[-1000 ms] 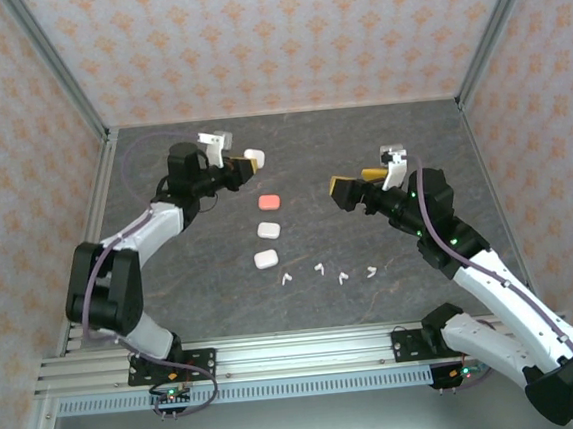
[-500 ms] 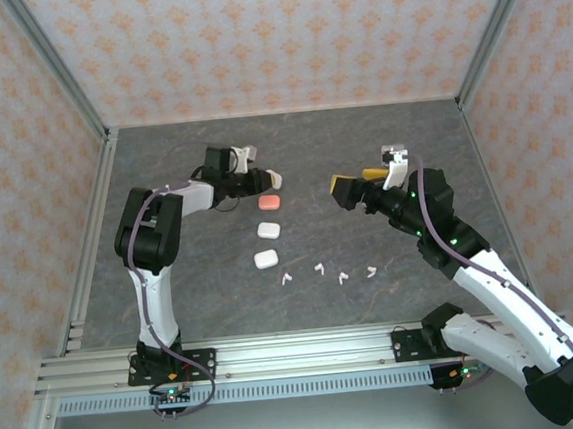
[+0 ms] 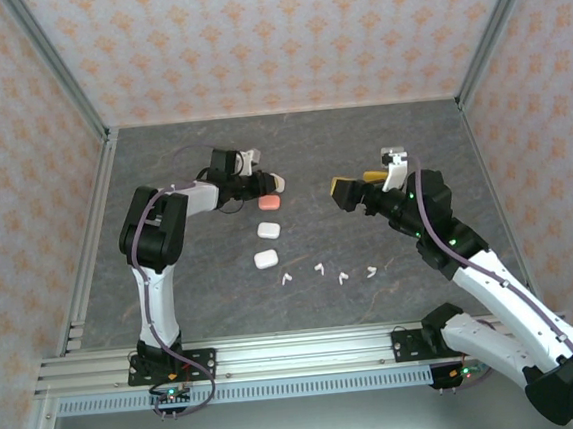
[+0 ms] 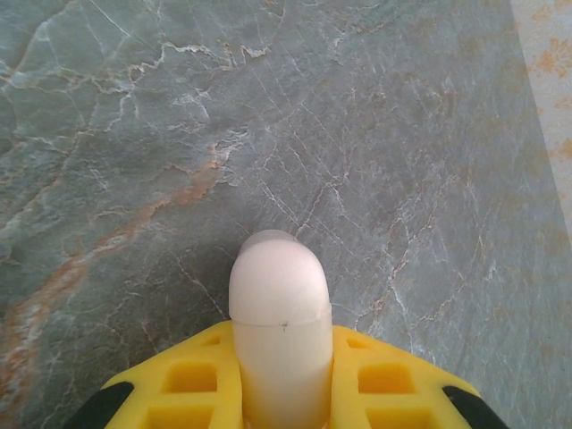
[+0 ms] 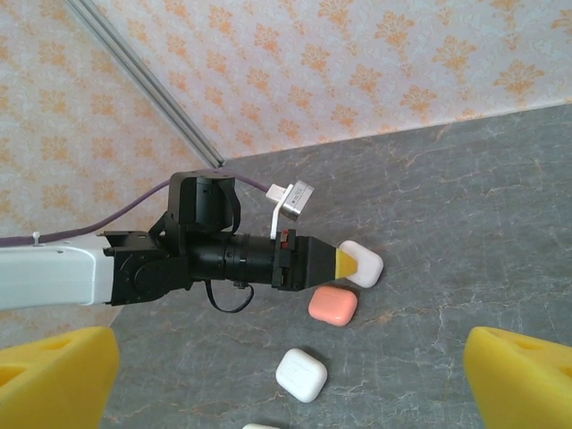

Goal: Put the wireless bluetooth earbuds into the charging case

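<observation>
Earbuds: four white, rowed by the worktop's front edge, nearward of both arms; right end effector spread empty, likely nearer; left end effector clamps a case.

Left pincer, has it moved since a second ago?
Yes. In the top view the left pincer, shut on the white case, has shifted right and down the image, closing on the pink case, which stayed put.
</observation>
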`<state>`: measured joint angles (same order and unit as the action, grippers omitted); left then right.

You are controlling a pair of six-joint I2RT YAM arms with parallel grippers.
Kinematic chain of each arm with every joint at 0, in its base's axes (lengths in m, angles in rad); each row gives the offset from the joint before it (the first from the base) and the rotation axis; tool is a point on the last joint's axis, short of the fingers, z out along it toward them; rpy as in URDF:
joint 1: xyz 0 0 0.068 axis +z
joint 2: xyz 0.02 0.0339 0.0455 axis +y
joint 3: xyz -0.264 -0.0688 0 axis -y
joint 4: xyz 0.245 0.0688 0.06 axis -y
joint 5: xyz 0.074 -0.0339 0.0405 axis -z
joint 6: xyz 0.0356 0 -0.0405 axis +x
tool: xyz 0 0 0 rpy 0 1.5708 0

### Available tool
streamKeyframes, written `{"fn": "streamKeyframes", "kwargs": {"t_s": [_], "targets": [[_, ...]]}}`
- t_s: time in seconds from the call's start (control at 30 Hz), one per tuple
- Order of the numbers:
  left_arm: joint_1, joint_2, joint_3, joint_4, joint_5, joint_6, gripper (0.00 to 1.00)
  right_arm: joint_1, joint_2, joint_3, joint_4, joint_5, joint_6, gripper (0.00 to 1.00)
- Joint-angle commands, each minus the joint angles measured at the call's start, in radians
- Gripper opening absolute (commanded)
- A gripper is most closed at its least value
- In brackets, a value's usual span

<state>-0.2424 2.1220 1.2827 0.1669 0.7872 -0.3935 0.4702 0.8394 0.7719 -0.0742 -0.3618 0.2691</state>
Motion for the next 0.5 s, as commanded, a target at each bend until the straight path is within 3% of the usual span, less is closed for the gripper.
{"fn": "streamKeyframes", "kwargs": {"t_s": [0.0, 0.23, 0.47], "targets": [[0.019, 0.023, 0.044, 0.020, -0.022, -0.007, 0.00, -0.001, -0.011, -0.007, -0.003, 0.015, -0.010, 0.99], [0.032, 0.059, 0.075, -0.015, 0.008, 0.009, 0.01, -0.001, -0.011, -0.003, -0.019, 0.018, -0.022, 0.99], [0.032, 0.059, 0.074, -0.061, 0.001, 0.042, 0.37, -0.001, -0.011, -0.008, -0.014, 0.016, -0.024, 0.99]]}}
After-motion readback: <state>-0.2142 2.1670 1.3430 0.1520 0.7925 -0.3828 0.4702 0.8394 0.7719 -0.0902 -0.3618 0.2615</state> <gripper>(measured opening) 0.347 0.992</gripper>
